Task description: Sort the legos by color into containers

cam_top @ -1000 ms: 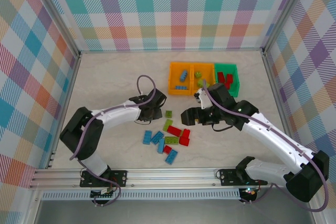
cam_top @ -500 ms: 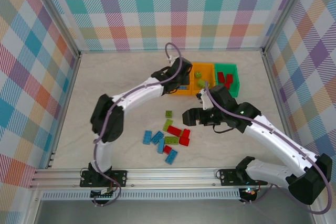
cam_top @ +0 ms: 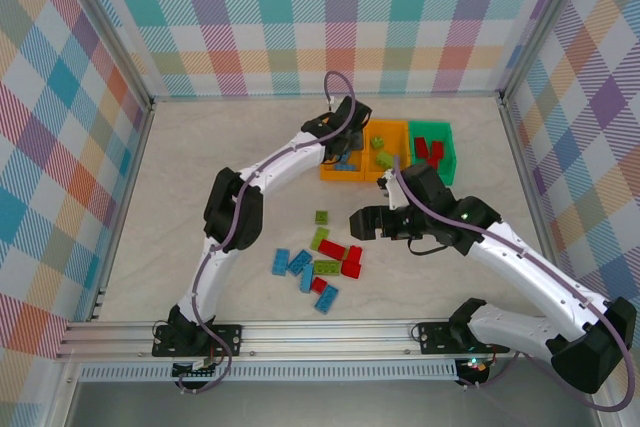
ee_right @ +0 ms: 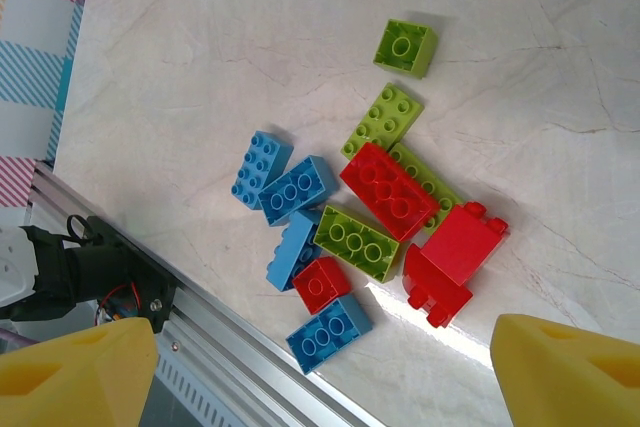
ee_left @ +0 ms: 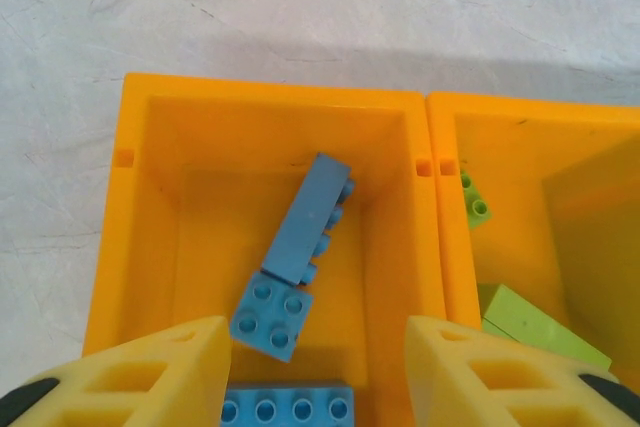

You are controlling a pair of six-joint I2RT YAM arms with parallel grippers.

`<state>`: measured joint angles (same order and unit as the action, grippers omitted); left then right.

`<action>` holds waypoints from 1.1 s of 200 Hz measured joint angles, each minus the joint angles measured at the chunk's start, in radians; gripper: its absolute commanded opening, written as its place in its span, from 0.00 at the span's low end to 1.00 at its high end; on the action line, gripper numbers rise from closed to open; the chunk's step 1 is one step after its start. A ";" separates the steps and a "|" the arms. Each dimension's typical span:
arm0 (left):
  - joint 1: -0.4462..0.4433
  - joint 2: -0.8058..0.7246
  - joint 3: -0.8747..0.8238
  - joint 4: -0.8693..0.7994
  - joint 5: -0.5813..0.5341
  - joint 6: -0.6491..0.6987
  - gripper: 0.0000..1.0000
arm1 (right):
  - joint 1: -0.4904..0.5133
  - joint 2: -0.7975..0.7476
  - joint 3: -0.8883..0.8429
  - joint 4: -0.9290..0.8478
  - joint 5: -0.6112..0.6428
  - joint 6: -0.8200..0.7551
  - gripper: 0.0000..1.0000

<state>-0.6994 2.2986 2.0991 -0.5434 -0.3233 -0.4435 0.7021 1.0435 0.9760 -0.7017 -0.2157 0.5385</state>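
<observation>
1. The loose bricks point(ee_right: 388, 190) lie in a tight cluster on the table point(cam_top: 200, 167), toward its near side and between the two arms, well apart from the bins. Blue, lime and red pieces are mixed there. A long red brick point(ee_right: 375, 179) is laid across lime ones, and a single lime square point(ee_right: 405, 47) sits a little apart at the far edge of the cluster.
2. Three bins are set in a row at the far side, walls touching: the left orange bin point(ee_left: 125, 247), the middle orange bin point(ee_left: 540, 112) and the green bin point(cam_top: 447, 175).
3. Blue bricks are seen in the left orange bin: a long one point(ee_left: 310, 219) lies diagonally, a square one point(ee_left: 272, 315) touches its near end, and a third point(ee_left: 288, 409) is cut off by the frame edge. Lime bricks point(ee_left: 540, 332) are in the middle orange bin and red bricks point(cam_top: 430, 152) in the green bin.
4. The left gripper point(ee_left: 315, 347) is held directly above the left orange bin. Its fingers are spread and nothing is gripped between them.
5. The right gripper point(cam_top: 362, 224) is held over the table beside the cluster, on its far right. In the right wrist view its fingers point(ee_right: 80, 367) are spread wide and nothing is held.
</observation>
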 measured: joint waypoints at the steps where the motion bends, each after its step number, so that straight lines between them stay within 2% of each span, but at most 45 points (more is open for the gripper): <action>1: 0.000 0.000 0.000 -0.001 0.000 0.000 0.47 | 0.000 0.000 0.000 0.000 0.000 0.000 0.87; 23: 0.000 -0.056 -0.046 -0.010 0.032 0.000 0.45 | 0.000 0.000 -0.005 0.003 0.007 0.000 0.87; 41: -0.002 -0.195 -0.182 -0.001 0.061 0.000 0.44 | 0.000 0.001 -0.020 0.001 0.022 0.003 0.87; 64: -0.014 -0.482 -0.422 0.020 0.077 0.018 0.42 | 0.001 0.026 -0.024 -0.004 0.044 0.007 0.87; 83: -0.043 -0.753 -0.597 0.049 0.079 0.084 0.41 | 0.018 0.082 -0.024 -0.002 0.064 0.018 0.86; 112: -0.083 -1.137 -0.819 0.041 0.085 0.246 0.42 | 0.063 0.222 0.001 0.013 0.108 0.054 0.86; 138: -0.084 -1.392 -0.978 -0.041 0.131 0.425 0.44 | 0.095 0.377 0.082 0.051 0.135 0.090 0.83; 185: -0.084 -1.780 -1.276 -0.150 0.359 0.878 0.62 | 0.130 0.672 0.293 0.082 0.189 0.162 0.83; 210: -0.084 -1.859 -1.396 -0.160 0.446 1.021 0.75 | 0.144 0.820 0.407 0.069 0.221 0.172 0.82; 220: -0.084 -1.870 -1.424 -0.163 0.472 1.081 0.81 | 0.148 0.868 0.444 0.062 0.239 0.172 0.78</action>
<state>-0.7830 0.4286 0.6750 -0.7059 0.1490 0.6376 0.8497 1.9114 1.4197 -0.6399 0.0231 0.7105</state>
